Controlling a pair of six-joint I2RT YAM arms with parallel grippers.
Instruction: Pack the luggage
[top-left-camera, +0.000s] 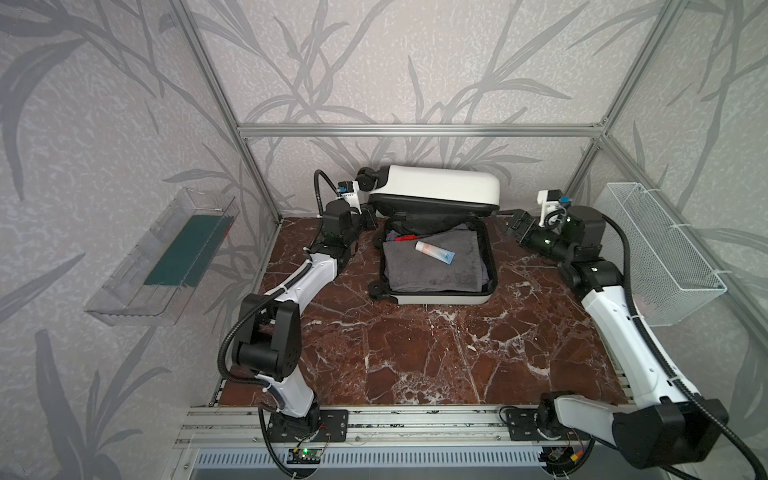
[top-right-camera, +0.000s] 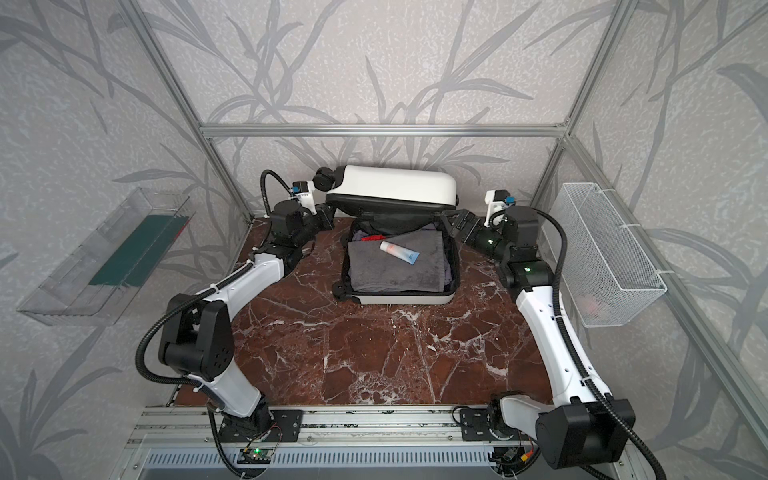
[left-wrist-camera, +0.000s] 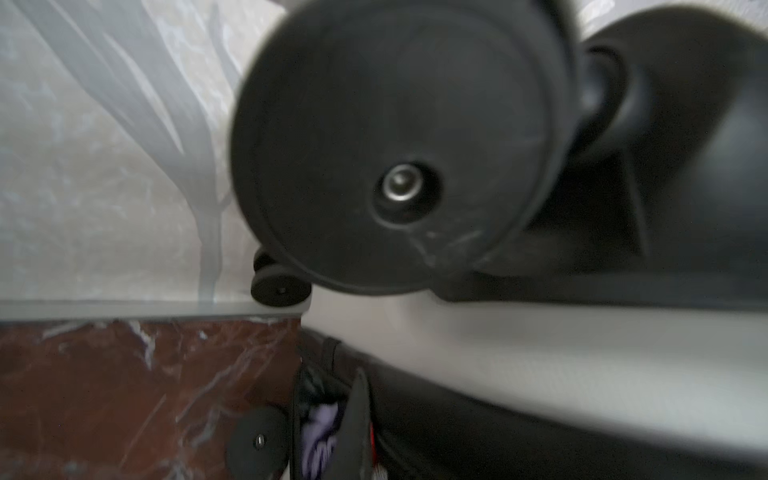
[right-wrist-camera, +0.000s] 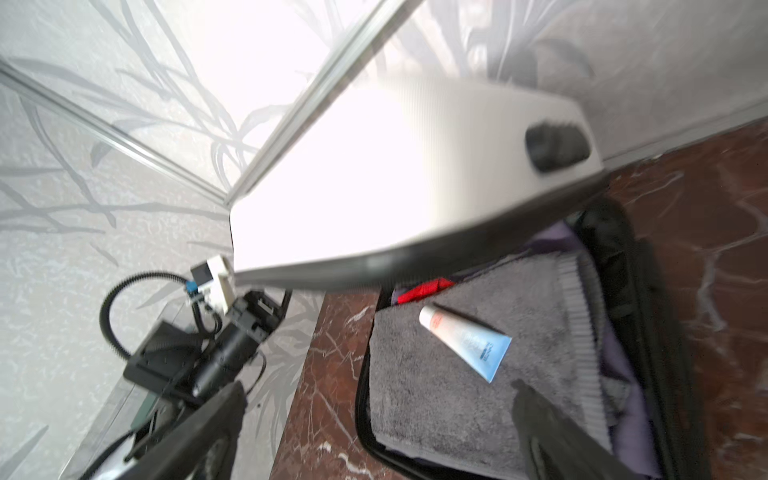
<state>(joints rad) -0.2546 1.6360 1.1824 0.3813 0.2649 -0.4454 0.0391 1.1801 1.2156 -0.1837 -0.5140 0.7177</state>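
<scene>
The luggage (top-left-camera: 436, 185) (top-right-camera: 395, 185), a small white hard-shell suitcase, lies at the back of the table with its lid tilted partway over the base (top-left-camera: 440, 298). A grey towel (top-left-camera: 432, 266) fills the base, and a white-and-blue tube (top-left-camera: 434, 252) (right-wrist-camera: 465, 343) lies on it. Red and lavender cloth shows behind the towel. My left gripper (top-left-camera: 368, 218) (top-right-camera: 326, 216) is at the lid's left end under a black wheel (left-wrist-camera: 395, 145). One dark finger (left-wrist-camera: 358, 419) shows by the lid's black rim, and its grip is unclear. My right gripper (top-left-camera: 513, 224) (right-wrist-camera: 378, 386) stands open at the suitcase's right back corner, holding nothing.
A clear plastic bin (top-left-camera: 166, 257) with a dark green item hangs on the left wall. On the right wall hangs a white wire mesh basket (top-left-camera: 656, 249). The suitcase sits on a brown marble tabletop (top-left-camera: 415, 353), close to the back wall and frame posts.
</scene>
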